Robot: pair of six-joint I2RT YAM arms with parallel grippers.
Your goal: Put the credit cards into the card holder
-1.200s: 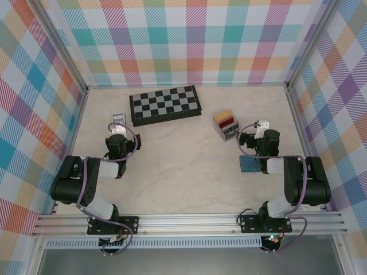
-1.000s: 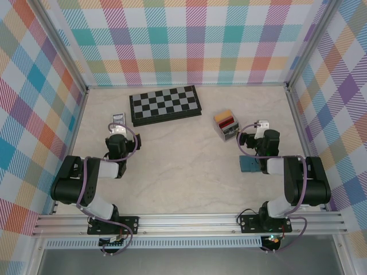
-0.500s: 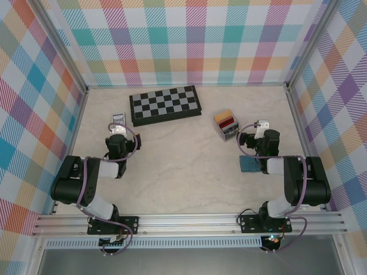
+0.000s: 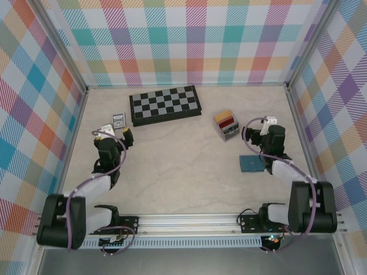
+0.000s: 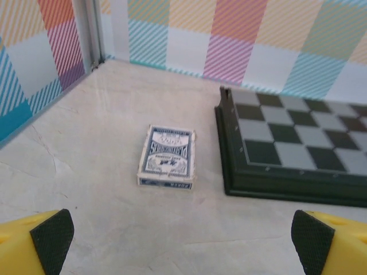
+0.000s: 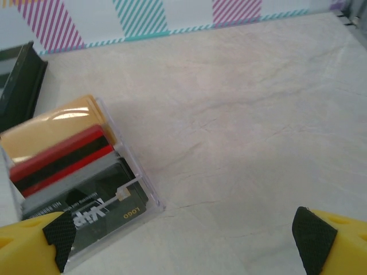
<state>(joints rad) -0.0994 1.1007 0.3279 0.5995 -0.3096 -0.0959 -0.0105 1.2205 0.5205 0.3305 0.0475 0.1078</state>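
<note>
Over on the left, the left claw (image 5: pixel 182 245) is hanging with its jaws spread wide and nothing between them. It is facing a small blue deck box (image 5: pixel 166 157) lying just left of the chessboard (image 4: pixel 165 105). Neither one matters for this job.

Moving right, the credit cards (image 4: pixel 225 121) are standing on edge in a little clear box (image 6: pixel 137 200), orange, red and dark. Their long edges are running roughly left to right. The right claw (image 6: pixel 189 240) is also gaping and holding nothing, and the cards are sitting just to its left. The teal card holder (image 4: pixel 251 164) is lying flat on the surface (image 4: pixel 183 166), nearer than the claw and right beside that arm. By my reckoning the right arm is far better placed for both.
</note>
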